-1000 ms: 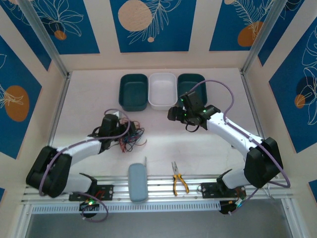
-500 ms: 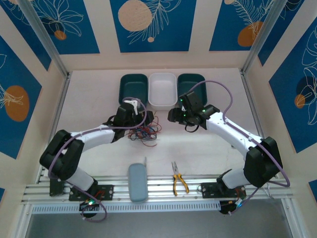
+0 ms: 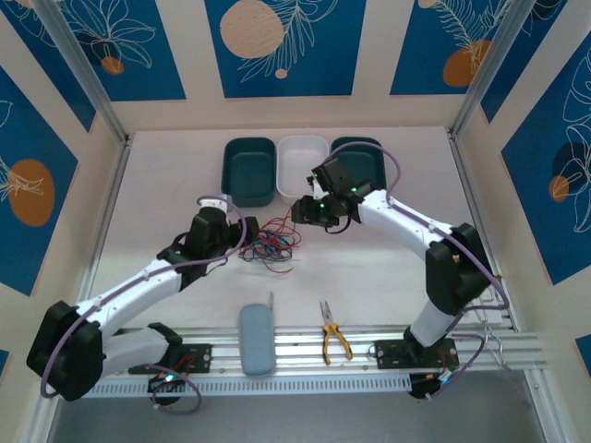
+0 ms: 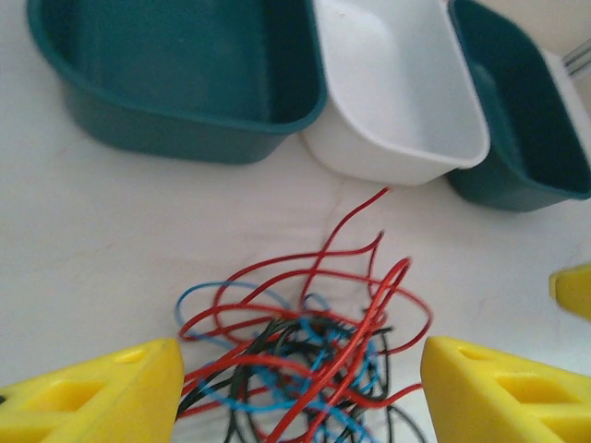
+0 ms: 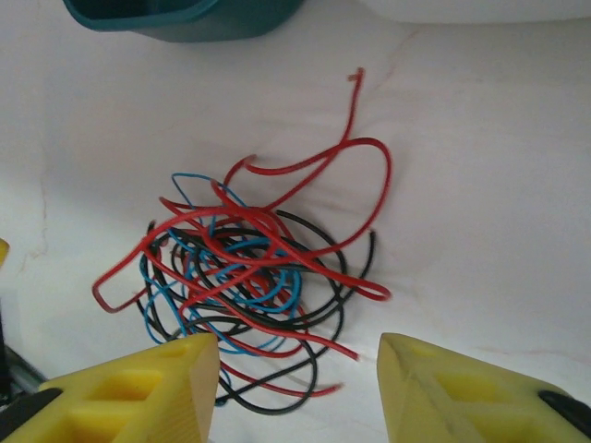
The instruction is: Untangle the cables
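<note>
The cables [image 3: 271, 242] are just one loose messy knot of thin red, black and light blue wires, lying flat on the table [image 3: 166, 203], with a red end poking out.

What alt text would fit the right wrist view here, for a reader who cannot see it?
A loose tangle of thin red, black and light blue wires lies on the white table, just ahead of the right claw, its two yellow fingers standing apart at the bottom edge. The rim of a dark teal plastic tub shows top left.
</note>
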`<action>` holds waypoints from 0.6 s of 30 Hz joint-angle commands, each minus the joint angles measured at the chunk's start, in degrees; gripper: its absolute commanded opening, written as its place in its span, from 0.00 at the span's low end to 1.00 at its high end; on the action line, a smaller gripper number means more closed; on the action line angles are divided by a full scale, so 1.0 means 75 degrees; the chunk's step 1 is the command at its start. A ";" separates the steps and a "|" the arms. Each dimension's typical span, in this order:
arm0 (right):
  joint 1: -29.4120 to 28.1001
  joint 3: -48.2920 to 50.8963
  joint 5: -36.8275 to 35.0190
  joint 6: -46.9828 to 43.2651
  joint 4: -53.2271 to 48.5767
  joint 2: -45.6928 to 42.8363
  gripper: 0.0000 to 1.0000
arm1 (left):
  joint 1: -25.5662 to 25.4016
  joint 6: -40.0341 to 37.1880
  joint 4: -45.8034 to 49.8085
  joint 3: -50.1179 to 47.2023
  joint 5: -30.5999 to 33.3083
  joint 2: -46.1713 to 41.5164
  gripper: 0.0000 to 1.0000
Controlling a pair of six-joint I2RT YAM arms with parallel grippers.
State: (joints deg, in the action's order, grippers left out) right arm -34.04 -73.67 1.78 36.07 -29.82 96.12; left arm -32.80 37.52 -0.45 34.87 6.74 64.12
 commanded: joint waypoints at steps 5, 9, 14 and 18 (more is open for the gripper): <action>-0.0349 -0.1241 0.1192 0.0866 -0.0746 0.0907 0.47 | 0.0021 -0.0096 0.0952 -0.0615 0.0590 -0.0752 0.69; -0.0708 -0.1561 0.1355 0.1207 -0.0726 0.1265 0.50 | 0.0024 -0.0004 0.0739 -0.0951 0.0791 -0.0895 0.67; -0.0944 -0.1783 0.1642 0.1563 -0.0542 0.1667 0.51 | 0.0022 -0.0060 0.0053 -0.1143 0.0514 -0.0622 0.62; -0.0986 -0.1934 0.1737 0.1779 -0.0426 0.1952 0.52 | 0.0024 -0.0013 -0.0369 -0.1156 0.0174 -0.0181 0.61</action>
State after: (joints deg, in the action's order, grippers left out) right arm -41.41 -86.06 12.29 46.85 -32.75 109.38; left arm -32.75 37.19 0.71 26.65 10.09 61.30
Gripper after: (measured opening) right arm 0.516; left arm 0.610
